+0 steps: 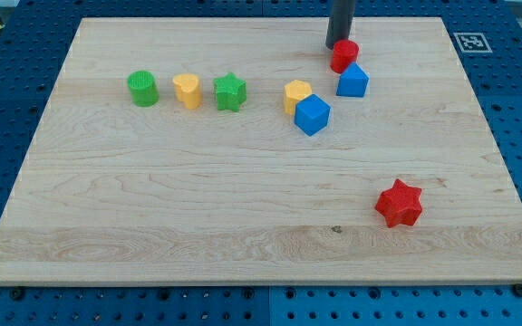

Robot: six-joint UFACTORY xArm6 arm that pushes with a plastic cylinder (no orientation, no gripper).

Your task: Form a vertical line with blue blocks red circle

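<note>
1. One rod, no jaws, holding nothing: my tip [336,45] sits at the view's top, touching or just behind the red circle [343,56], on its upper-left side.
2. The red circle rests against the upper blue block [352,81]; the lower blue block [312,114] lies down and to the view's left, beside a yellow block [296,93].
3. Judged step: lining the circle up above the blues. Next, the lower blue needs nudging rightward under the upper one.
4. The board's top edge [243,19] is near, so there is little room upward; open wood spreads below, down to the red star [399,203].
5. Green cylinder [142,89], yellow heart [187,91] and green star [230,92] stand well apart, left.
</note>
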